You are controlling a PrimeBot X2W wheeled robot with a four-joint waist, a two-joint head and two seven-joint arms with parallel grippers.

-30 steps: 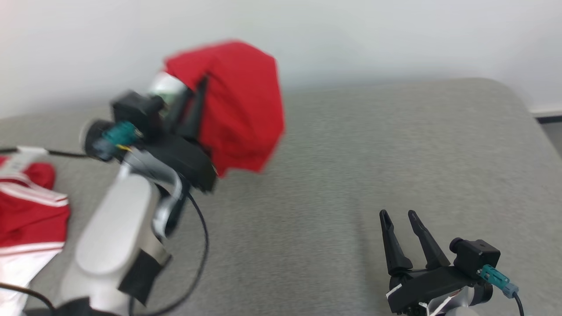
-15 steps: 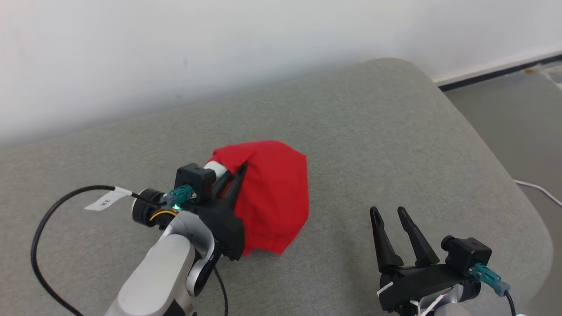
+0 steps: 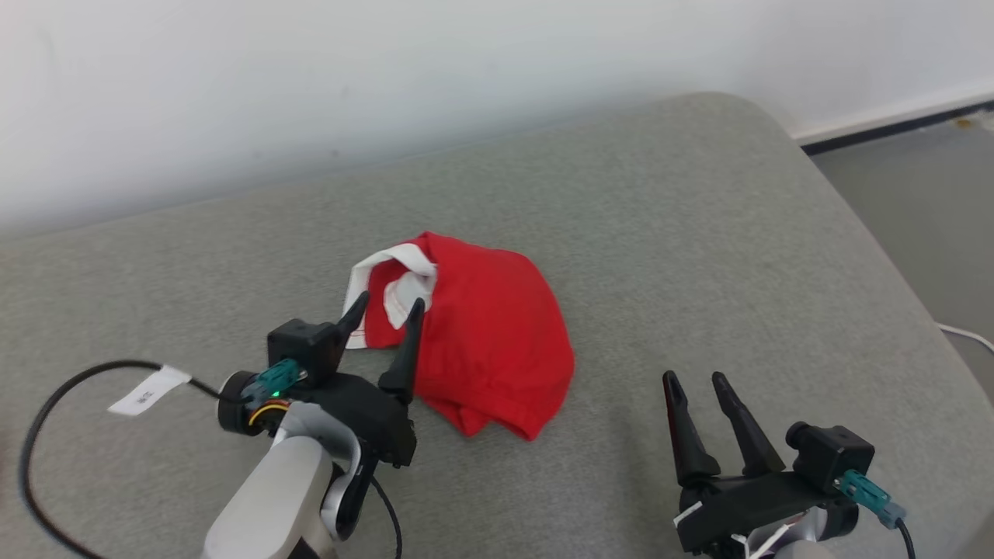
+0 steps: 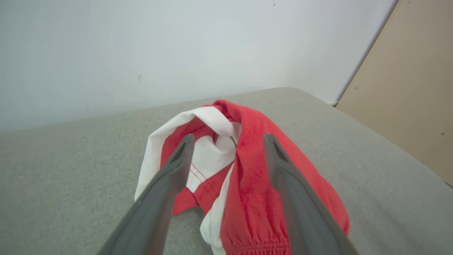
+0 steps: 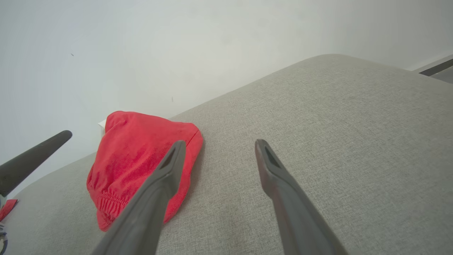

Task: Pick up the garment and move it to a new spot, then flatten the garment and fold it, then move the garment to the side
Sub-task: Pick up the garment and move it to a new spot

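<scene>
On the grey upholstered surface (image 3: 699, 233), just ahead of the robot and a little to its left, the garment (image 3: 489, 334) lies in a crumpled red heap, its white-trimmed opening turned toward the left gripper (image 3: 390, 304) and its gathered hem toward the near edge. That left claw stands wide apart, its two dark fingers pointing away from the robot and straddling the white-edged opening. The left wrist view shows the white band and a fold of red cloth lying between and beyond the spread fingers, with nothing pinched in them. Whether either finger brushes the fabric cannot be told, though the one on the robot's right sits over the red cloth. A black cable (image 3: 46, 411) with a white tag loops over the surface beside the left wrist. The right gripper (image 3: 693, 382) hangs low at the robot's right, well apart from the garment, fingers likewise splayed and holding nothing, over bare grey fabric. Its wrist view has the red heap off to the left with one finger crossing in front of it. A white wall (image 3: 388, 78) rises behind the surface, and grey floor (image 3: 916, 194) lies past its rounded right corner.
</scene>
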